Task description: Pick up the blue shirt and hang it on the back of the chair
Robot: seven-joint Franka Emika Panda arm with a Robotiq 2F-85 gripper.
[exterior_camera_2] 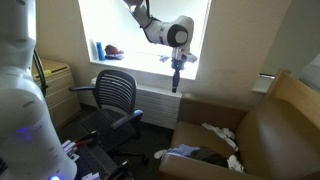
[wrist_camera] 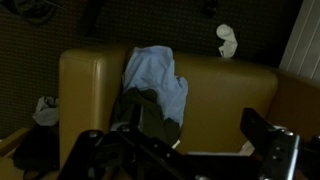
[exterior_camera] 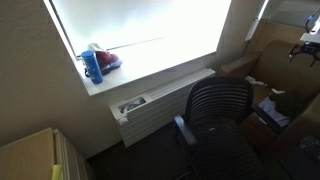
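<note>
1. The Robotiq claw [exterior_camera_2: 177, 82] hangs high above the sofa, pointing down. In the wrist view its black fingers [wrist_camera: 262, 135] stand far apart, wide open and holding nothing.
2. Below the gap lies the limp periwinkle-blue cloth shirt [wrist_camera: 158, 78]. It is rumpled and draped across the rounded edge of the tan leather sofa [wrist_camera: 90, 75], and its lower end touches a dark olive garment [wrist_camera: 150, 118].
3. The step in hand, as I judge it, is the descent to grasp. Aim at the blue fold on top of the edge, away from the olive cloth, so only one garment comes up.
4. Close on a bunched ridge rather than a flat layer, since limp cloth likely slips out of a shallow pinch.
5. A crumpled white cloth [wrist_camera: 227, 41] lies well apart and needs no care.
6. The black office chair with the slatted mesh backrest [exterior_camera_2: 115, 92] stands well apart, by the window. Lift high so the shirt's tail clears both the sofa and the backrest.
</note>
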